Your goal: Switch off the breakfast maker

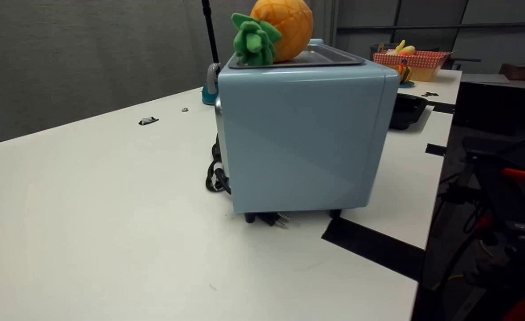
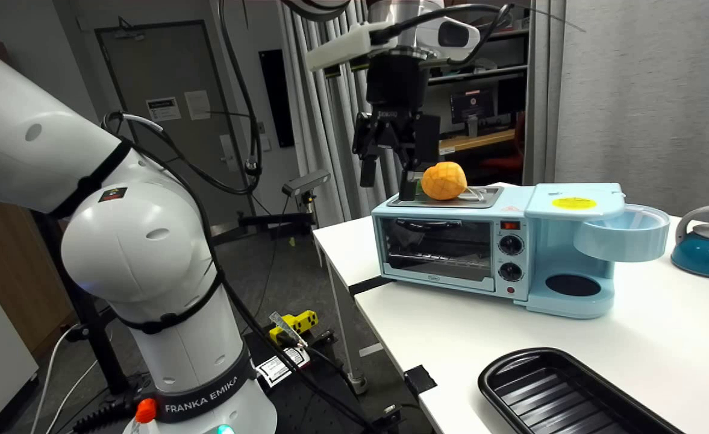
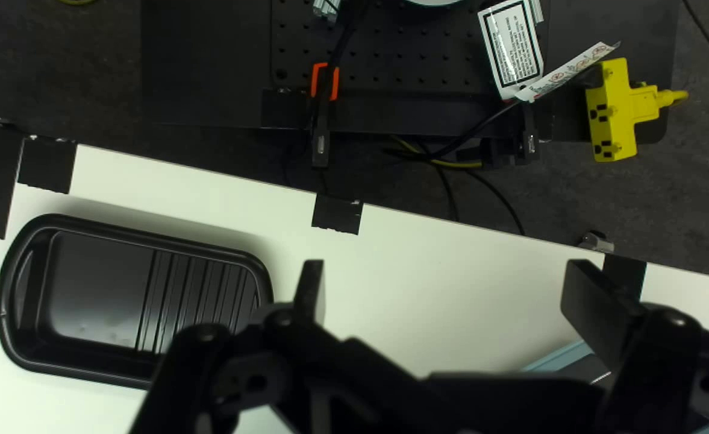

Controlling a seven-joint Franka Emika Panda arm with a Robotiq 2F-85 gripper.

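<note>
One gripper [image 3: 447,283], spread wide, nothing held; breakfast maker [image 2: 523,254], below gripper level, might be shoved if dials [image 2: 511,245] are struck sideways.

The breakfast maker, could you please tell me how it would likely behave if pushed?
The breakfast maker is bulky, so it is probably heavy. Standing on well-spaced feet, it might slide rather than tip. Its smooth casing could feel slippery.

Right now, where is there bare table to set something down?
White tabletop shows bare between the breakfast maker and the black tray, below the open gripper. A wider bare stretch lies behind the breakfast maker, past the black cord. It's crowded on the breakfast maker's top, where the plush fruit sits.
</note>
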